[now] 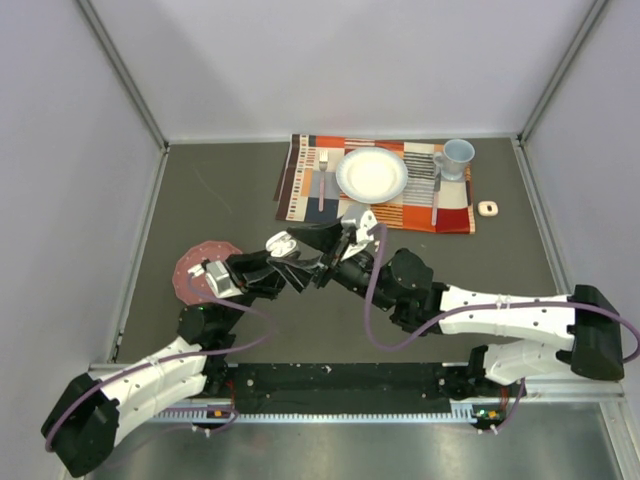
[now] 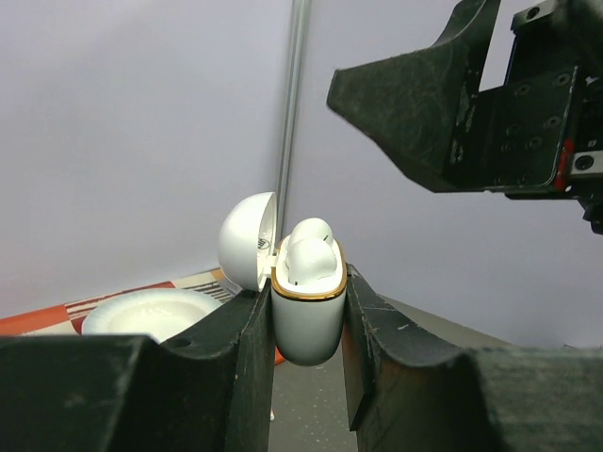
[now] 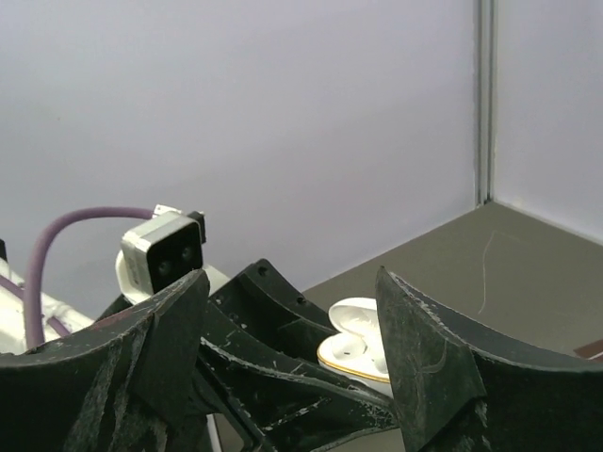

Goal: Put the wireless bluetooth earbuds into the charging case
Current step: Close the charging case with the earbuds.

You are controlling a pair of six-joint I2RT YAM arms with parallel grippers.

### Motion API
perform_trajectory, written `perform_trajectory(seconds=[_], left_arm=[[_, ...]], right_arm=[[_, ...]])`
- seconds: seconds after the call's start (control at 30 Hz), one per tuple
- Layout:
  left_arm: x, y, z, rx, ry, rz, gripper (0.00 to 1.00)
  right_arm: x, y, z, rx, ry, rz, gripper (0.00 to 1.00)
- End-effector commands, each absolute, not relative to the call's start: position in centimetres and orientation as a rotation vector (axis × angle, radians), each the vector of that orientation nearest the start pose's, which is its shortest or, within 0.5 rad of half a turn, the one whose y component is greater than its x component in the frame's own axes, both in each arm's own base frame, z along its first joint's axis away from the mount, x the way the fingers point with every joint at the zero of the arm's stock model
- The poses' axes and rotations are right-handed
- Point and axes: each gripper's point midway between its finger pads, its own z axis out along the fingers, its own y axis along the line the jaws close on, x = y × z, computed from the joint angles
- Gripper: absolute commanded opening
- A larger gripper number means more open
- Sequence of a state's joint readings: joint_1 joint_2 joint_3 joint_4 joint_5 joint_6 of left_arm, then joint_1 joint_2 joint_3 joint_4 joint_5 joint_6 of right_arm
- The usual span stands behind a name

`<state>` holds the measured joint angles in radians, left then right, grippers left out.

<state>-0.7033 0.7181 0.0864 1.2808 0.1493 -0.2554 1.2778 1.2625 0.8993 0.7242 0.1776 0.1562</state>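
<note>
White case point(image 2: 306, 330), open, an earbud point(image 2: 309, 247) seated inside, sits clamped in the left gripper point(image 2: 308, 306) mid-frame; right gripper point(image 3: 290, 292) hangs released near it.

Glossy white plastic, gold-trimmed charging case point(image 2: 303, 331), scuffed matt black left gripper point(image 2: 304, 306), cloth placemat point(image 1: 300, 186)

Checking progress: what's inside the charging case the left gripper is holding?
At least one white earbud sits in the open charging case, poking above its gold rim. Its walls hide the wells below, so the count is unclear.
</note>
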Motion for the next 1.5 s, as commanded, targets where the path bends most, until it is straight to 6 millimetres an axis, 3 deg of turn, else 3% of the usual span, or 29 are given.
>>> perform_trajectory(seconds=[0.0, 0.13, 0.27, 0.3, 0.37, 0.4, 0.6, 0.8, 1.0, 1.47], left_arm=[[17.4, -19.9, 34.5, 0.344, 0.763, -0.96, 0.0], [17.4, -20.0, 34.3, 0.352, 0.774, -0.958, 0.0], [17.3, -20.2, 34.2, 0.371, 0.789, -0.963, 0.0], [17.6, -20.5, 33.7, 0.379, 0.816, -0.961, 0.0], [17.5, -20.8, 33.9, 0.406, 0.815, -0.956, 0.0], [17.2, -21.2, 33.7, 0.44, 0.819, -0.964, 0.0], [17.4, -22.7, 33.3, 0.53, 0.879, -0.965, 0.0], [17.5, -23.4, 32.7, 0.564, 0.903, -0.974, 0.0], [17.6, -25.5, 31.6, 0.683, 0.96, -1.015, 0.0], [17.7, -26.9, 32.3, 0.727, 0.964, -1.058, 0.0]], right_arm=[[14.1, 39.1, 43.4, -0.497, 1.06, 1.184, 0.71], [15.1, 37.5, 43.3, -0.425, 1.084, 1.147, 0.72], [18.4, 35.4, 42.3, -0.278, 1.234, 1.059, 0.74], [19.8, 34.8, 40.5, -0.246, 1.334, 0.991, 0.76], [22.2, 33.3, 39.6, -0.143, 1.423, 0.995, 0.8], [22.7, 33.1, 37.9, -0.167, 1.496, 0.989, 0.81], [25.9, 30.7, 34.7, -0.074, 1.667, 1.044, 0.9], [25.6, 30.5, 34.6, -0.105, 1.686, 1.036, 0.96], [25.6, 31.4, 34.1, -0.164, 1.709, 1.037, 0.96], [25.6, 33.4, 33.1, -0.283, 1.768, 1.034, 0.98]])
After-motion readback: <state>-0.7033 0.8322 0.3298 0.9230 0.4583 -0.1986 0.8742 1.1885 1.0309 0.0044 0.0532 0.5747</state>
